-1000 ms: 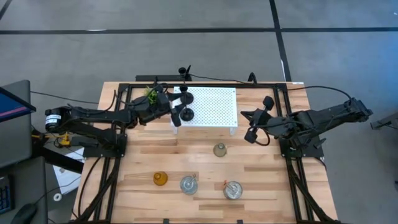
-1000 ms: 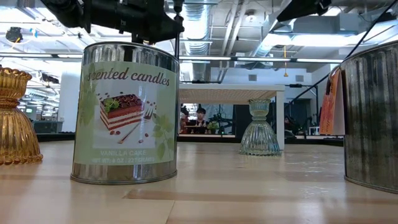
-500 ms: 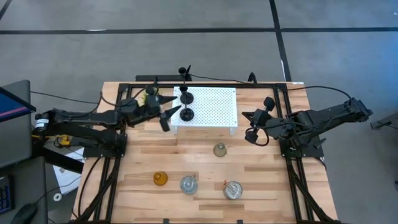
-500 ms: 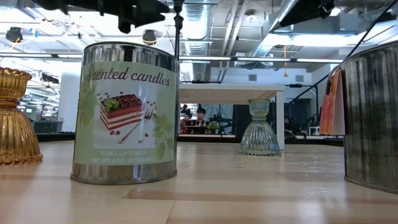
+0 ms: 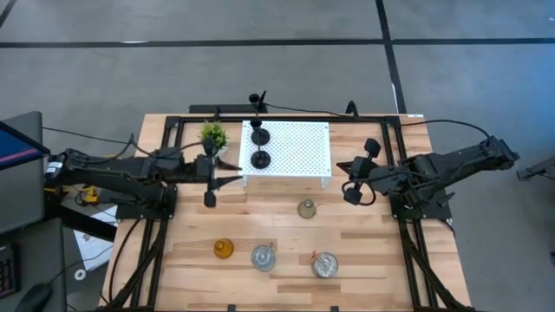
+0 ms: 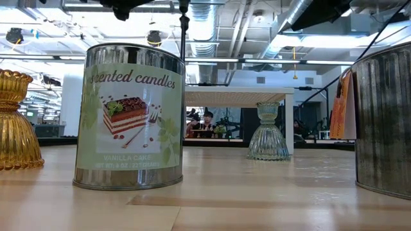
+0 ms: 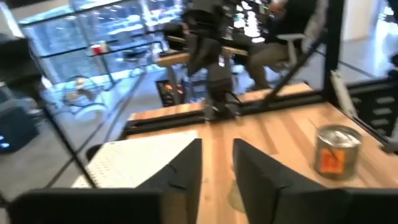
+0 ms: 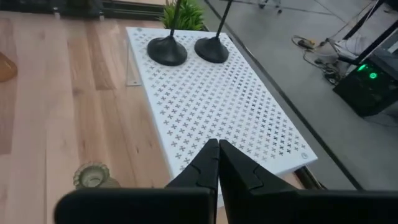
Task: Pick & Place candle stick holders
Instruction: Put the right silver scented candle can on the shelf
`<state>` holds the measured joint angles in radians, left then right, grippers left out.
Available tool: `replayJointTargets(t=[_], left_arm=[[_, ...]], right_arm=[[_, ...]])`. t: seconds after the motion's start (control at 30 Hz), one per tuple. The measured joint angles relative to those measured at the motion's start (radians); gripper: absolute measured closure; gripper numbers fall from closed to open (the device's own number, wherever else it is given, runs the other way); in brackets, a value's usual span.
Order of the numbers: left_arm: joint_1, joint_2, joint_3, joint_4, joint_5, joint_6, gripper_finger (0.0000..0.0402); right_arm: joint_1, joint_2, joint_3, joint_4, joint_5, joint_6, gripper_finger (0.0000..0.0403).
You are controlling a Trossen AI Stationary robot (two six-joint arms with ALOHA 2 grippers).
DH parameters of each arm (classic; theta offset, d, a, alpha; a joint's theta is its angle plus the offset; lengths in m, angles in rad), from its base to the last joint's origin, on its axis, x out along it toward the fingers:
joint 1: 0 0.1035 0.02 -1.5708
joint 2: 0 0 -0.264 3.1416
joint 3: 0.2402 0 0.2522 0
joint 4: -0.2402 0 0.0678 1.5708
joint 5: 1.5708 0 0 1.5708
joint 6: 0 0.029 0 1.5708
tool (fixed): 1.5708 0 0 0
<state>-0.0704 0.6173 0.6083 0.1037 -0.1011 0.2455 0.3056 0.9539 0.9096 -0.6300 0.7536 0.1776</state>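
**Right wrist looking over the white stand**

We are looking past our right gripper, whose 2 dark fingers are pressing together with nothing between them. Beyond them the white perforated stand is sitting on the wooden table. 2 black candle stick holders are standing side by side on the stand's far end, a green plant just behind them. A greyish-olive holder is resting on the table beside the stand.

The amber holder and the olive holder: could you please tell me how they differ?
The amber holder is honey-coloured ribbed glass; the olive holder is pale greyish-green. The amber holder stands near the table's front left, beside a candle tin; the olive holder stands nearer the middle, just in front of the white stand. Both are upright, bell-shaped and untouched by either gripper.
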Motion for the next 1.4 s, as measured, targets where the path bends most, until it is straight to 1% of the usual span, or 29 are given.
replayJointTargets(t=[0.1, 0.2, 0.23, 0.37, 0.43, 0.67, 0.93, 1.0, 1.07, 1.17, 1.3, 1.4], left_arm=[[-0.009, 0.009, 0.000, -0.029, 0.001, 0.001, 0.0354], [-0.010, 0.024, 0.000, -0.035, 0.001, 0.001, 0.0389], [-0.009, 0.029, 0.000, -0.039, 0.001, 0.000, 0.0395], [-0.009, 0.055, 0.000, -0.037, 0.001, -0.015, 0.0395], [-0.009, 0.073, 0.000, -0.036, 0.017, -0.015, 0.0395], [-0.010, 0.167, 0.000, -0.036, 0.170, -0.016, 0.0396], [-0.031, 0.280, 0.000, -0.034, 0.184, -0.013, 0.0397], [-0.043, 0.300, 0.000, -0.032, 0.186, 0.016, 0.0396], [-0.058, 0.315, 0.000, -0.030, 0.218, 0.080, 0.0397], [-0.075, 0.315, 0.000, -0.030, 0.239, 0.140, 0.0398], [-0.074, 0.280, 0.000, -0.045, 0.236, 0.143, 0.0397], [-0.074, 0.241, 0.000, -0.098, 0.237, 0.143, 0.0398]], right_arm=[[0.016, 0.000, -0.018, 0.026, 0.002, 0.000, 0.0402], [0.041, 0.001, -0.072, 0.094, 0.002, 0.000, 0.0402], [0.051, 0.001, -0.093, 0.113, 0.002, 0.003, 0.0402], [0.093, 0.001, -0.169, 0.179, 0.002, 0.050, 0.0402], [0.116, 0.002, -0.201, 0.208, 0.002, 0.080, 0.0402], [0.192, 0.002, -0.289, 0.335, 0.002, 0.087, 0.0402], [0.244, 0.002, -0.294, 0.361, 0.002, 0.087, 0.0402], [0.254, 0.002, -0.294, 0.364, 0.002, 0.102, 0.0402], [0.265, 0.002, -0.294, 0.363, 0.002, 0.134, 0.0402], [0.283, 0.002, -0.294, 0.355, 0.002, 0.162, 0.0402], [0.303, 0.002, -0.294, 0.358, 0.008, 0.164, 0.0402], [0.311, 0.002, -0.294, 0.375, 0.037, 0.164, 0.0402]])
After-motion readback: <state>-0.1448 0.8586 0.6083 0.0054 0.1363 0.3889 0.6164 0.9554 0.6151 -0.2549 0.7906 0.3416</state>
